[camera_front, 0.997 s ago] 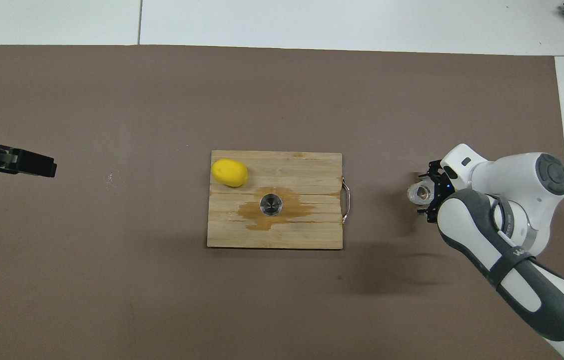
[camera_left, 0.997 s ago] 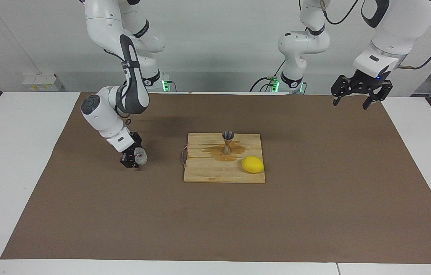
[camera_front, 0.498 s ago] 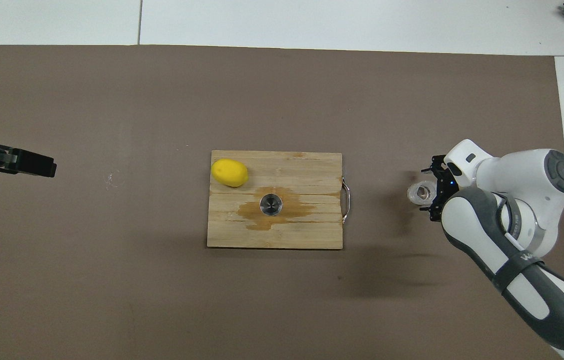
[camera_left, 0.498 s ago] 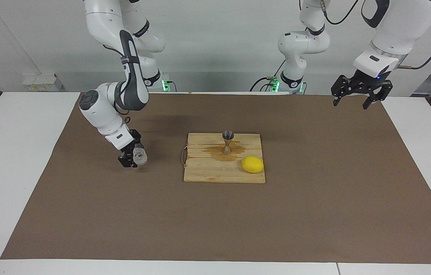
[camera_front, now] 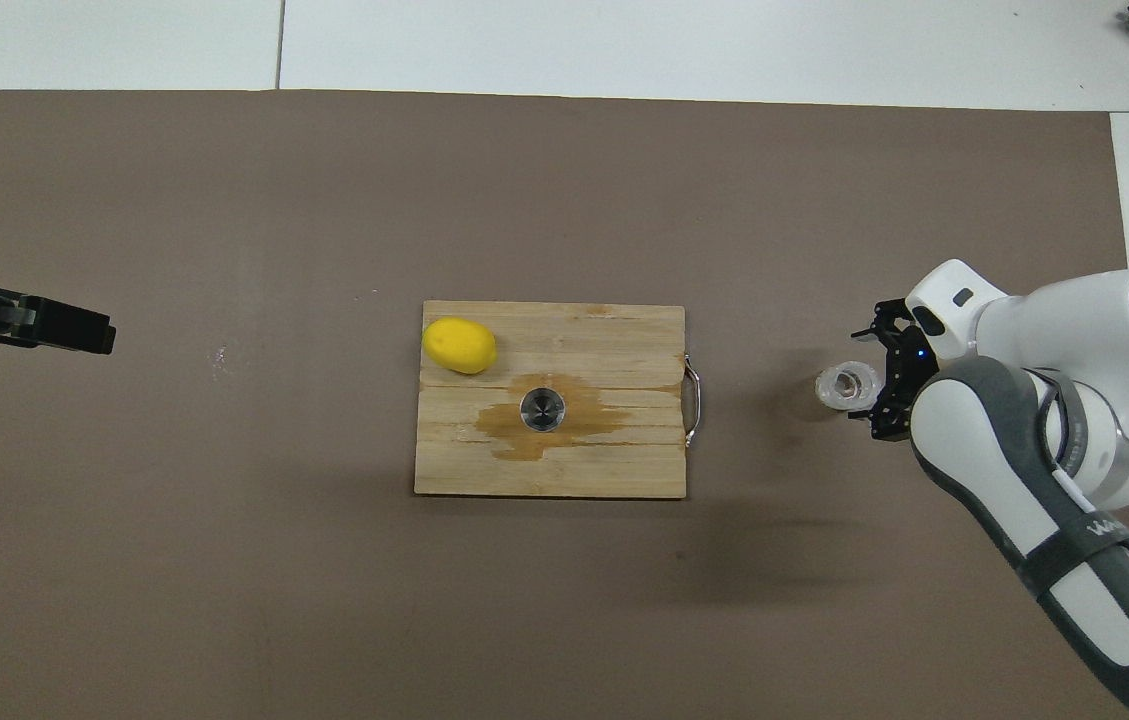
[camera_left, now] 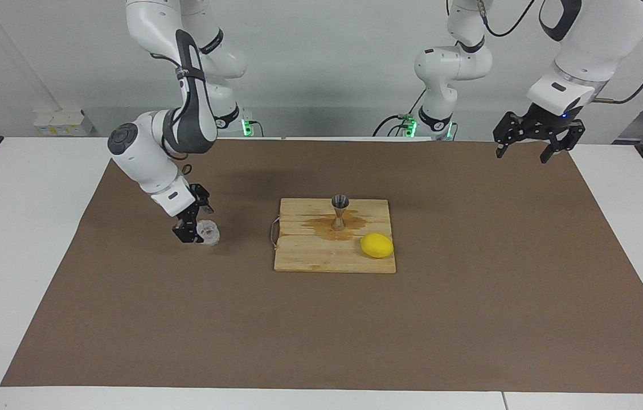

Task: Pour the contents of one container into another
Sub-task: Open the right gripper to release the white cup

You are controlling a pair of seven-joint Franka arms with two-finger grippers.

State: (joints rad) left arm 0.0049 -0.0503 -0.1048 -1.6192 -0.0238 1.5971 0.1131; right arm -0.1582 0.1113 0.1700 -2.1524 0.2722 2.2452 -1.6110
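A brown mat covers the white table, with a wooden board at its middle carrying the metal jigger upright on a wet stain, a lemon beside it. The glass cup stands on the mat toward the right arm's end, apparently set aside after pouring, with the right gripper spread open just beside it. The left gripper waits open over the mat's edge at the left arm's end.

Lemon crowds the jigger on the board; mat around lies bare but for the glass cup.

A lemon lies on a stained wooden board on brown paper.
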